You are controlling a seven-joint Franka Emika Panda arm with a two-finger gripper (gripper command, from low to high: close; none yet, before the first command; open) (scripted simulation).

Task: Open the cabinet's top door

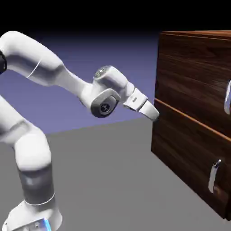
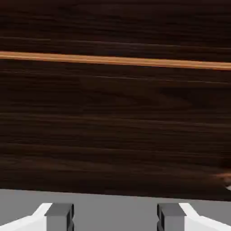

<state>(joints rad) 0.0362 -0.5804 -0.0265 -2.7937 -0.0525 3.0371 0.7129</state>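
Observation:
The dark walnut cabinet (image 1: 195, 34) fills the exterior view's right side. Its top door (image 1: 194, 76) is flush with the front, and its curved silver handle (image 1: 228, 97) is cut by the picture's right edge. My gripper (image 1: 152, 112) hovers at the cabinet's left edge, level with the seam between the two panels and far from that handle. In the hand view, wood grain fills most of the picture, with the top door (image 2: 115, 27) above an orange seam (image 2: 115, 60). The gripper (image 2: 115, 216) stands open, with nothing between its grey fingertips (image 2: 59, 215).
The lower panel (image 1: 189, 158) carries a vertical silver handle (image 1: 214, 176). Grey table surface (image 1: 113, 171) stretches between the robot's base and the cabinet. In the hand view, a strip of grey table (image 2: 115, 203) shows under the lower panel (image 2: 115, 131).

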